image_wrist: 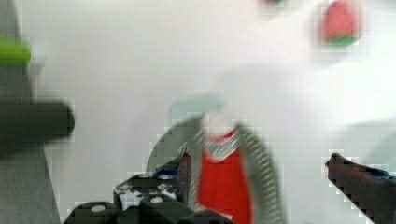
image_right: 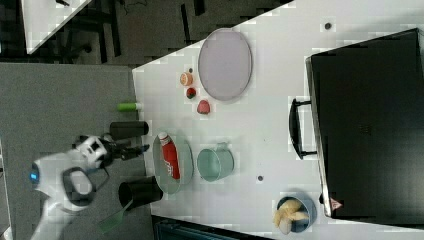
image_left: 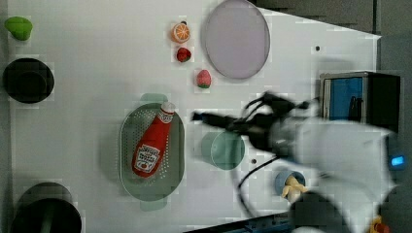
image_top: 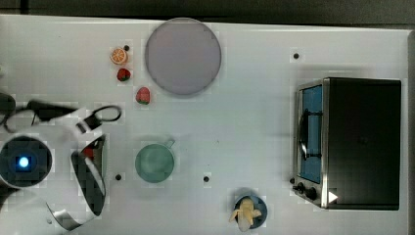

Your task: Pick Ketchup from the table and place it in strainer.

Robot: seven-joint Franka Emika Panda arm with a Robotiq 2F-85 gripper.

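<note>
The small red ketchup squeeze bottle with a white cap and label band (image_left: 153,143) lies on its side in the pale mint-green oval plastic strainer (image_left: 127,160), cap toward the rim and base near the perforated middle, clear of the robot's black two-fingered gripper (image_wrist: 257,168). In the wrist view the fingers (image_wrist: 183,170) stand spread wide with nothing between them but air; the bottle (image_wrist: 223,184) sits below and between them, untouched, its lower body cut off by the frame edge.

Going left to right across the left view: a lime-green object (image_left: 18,27) and two dark round containers (image_left: 28,80) line the left edge of the large flat white table (image_left: 97,63); bare tabletop lies between them and the strainer. Beyond the fingers, a small orange slice (image_left: 180,32) and two small red strawberry-like fruits (image_left: 183,54) sit just beside a grey round plate (image_left: 236,39). Just past the fingertips, a small round green cup (image_left: 223,150) is partly covered by the blurred white arm (image_left: 340,145), which also hides much of the table behind it. Farther right stand a black and silver toaster oven (image_left: 359,97), partly behind the arm, and a small blue bowl of peeled banana (image_left: 290,184).

In the top view the arm covers the strainer almost wholly, with a sliver of red (image_top: 88,152) visible. The wrist view is soft with blur.
</note>
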